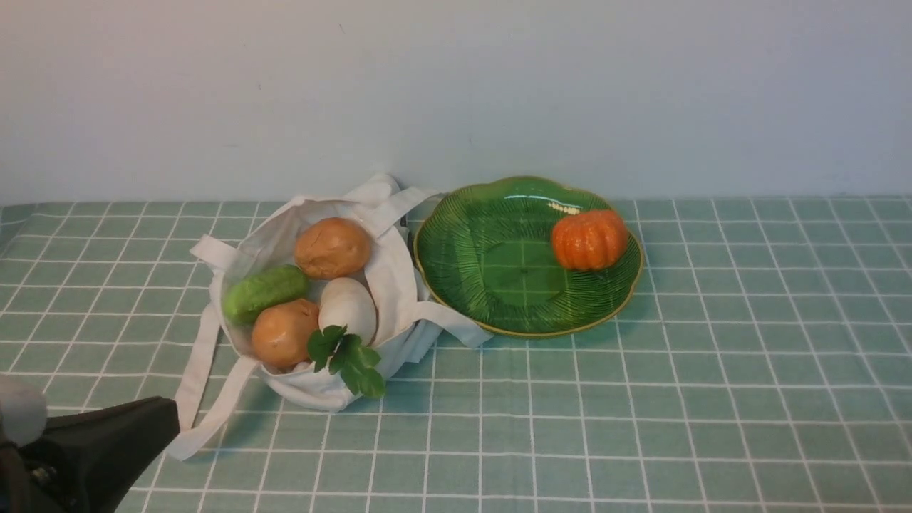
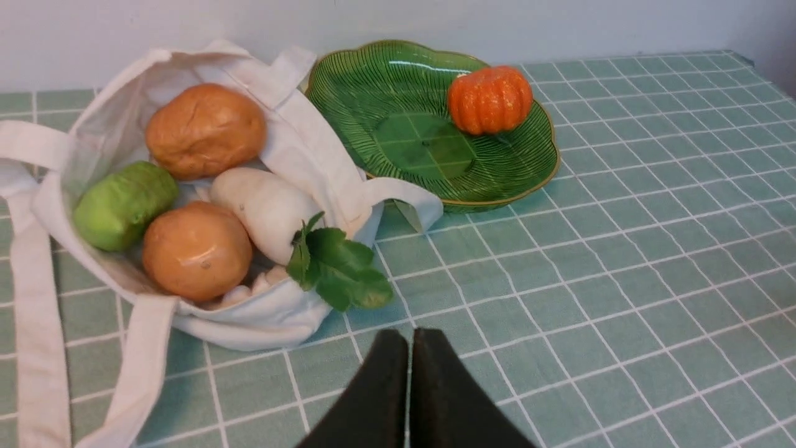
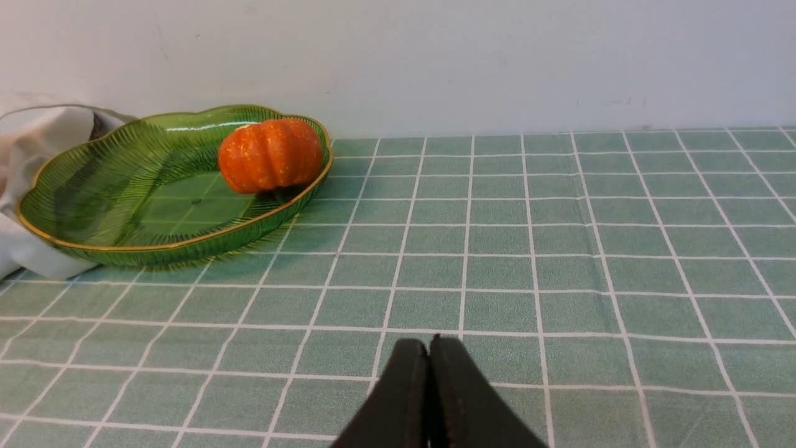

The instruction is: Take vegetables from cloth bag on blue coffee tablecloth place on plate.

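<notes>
The off-white cloth bag [image 1: 399, 278] lies open on the teal grid tablecloth [image 1: 641, 399], left of the green plate [image 1: 463, 278]. In the bag are two tan potatoes [image 1: 333, 247] [image 1: 283, 332], a green cucumber [image 1: 265, 292], a white egg-shaped piece [image 1: 348, 306] and a leafy sprig [image 1: 349, 360]. The orange pumpkin [image 1: 588, 239] sits on the plate's right side. My left gripper [image 2: 409, 339] is shut and empty, near the bag's front; its arm shows at the front view's lower left [image 1: 100, 442]. My right gripper [image 3: 429, 345] is shut and empty, over bare cloth near the plate [image 3: 93, 242] and the pumpkin [image 3: 270, 155].
A pale wall [image 1: 456, 85] rises just behind the bag and plate. The bag's long strap handles [image 1: 196, 385] trail over the cloth toward my left arm. Grid cloth stretches to the right of the plate and along the front.
</notes>
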